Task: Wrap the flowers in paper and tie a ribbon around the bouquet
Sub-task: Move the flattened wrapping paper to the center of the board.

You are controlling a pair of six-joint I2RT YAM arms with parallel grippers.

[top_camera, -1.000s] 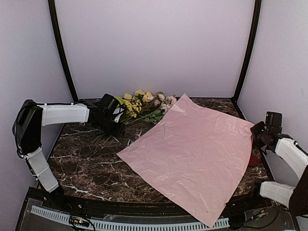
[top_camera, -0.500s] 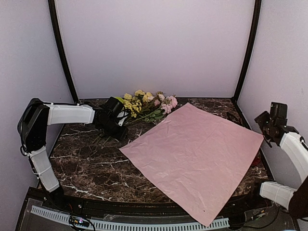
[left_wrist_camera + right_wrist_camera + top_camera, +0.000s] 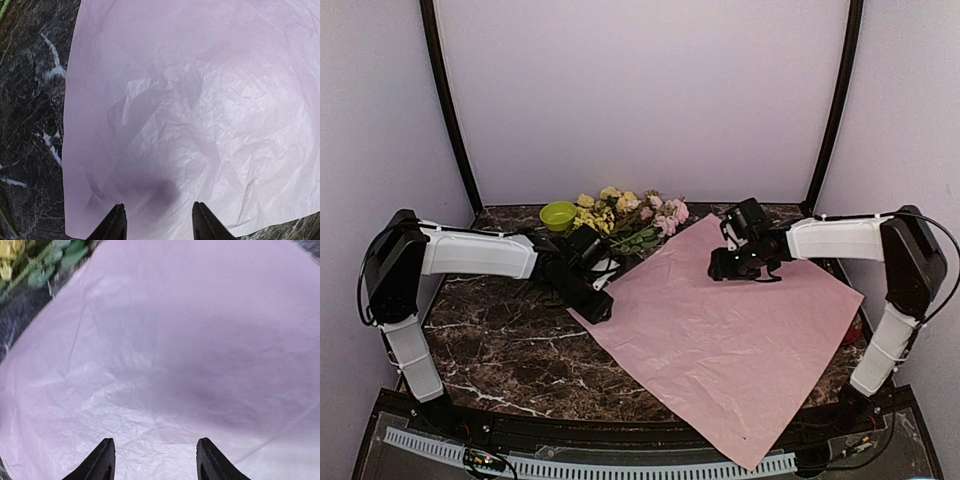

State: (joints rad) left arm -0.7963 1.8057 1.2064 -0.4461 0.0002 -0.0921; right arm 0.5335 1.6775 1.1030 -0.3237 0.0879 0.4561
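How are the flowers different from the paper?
The paper is one big flat pink sheet; the flowers are a small bunch, pink and yellow with green stems. The paper lies spread across the middle of the table; the flowers lie at the back by the wall. Both rest on the table, and both show pink.

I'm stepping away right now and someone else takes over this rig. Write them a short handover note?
Left gripper: open, empty, over the paper's left corner.
Right gripper: open, empty, above the paper's far side.
Paper lies spread flat on the table. Flowers lie at the back, beside a green bowl, mostly off the paper. Red ribbon partly in view by the paper's right corner.
Done: paper laid out.
Left: flowers onto paper, wrap, tie ribbon.
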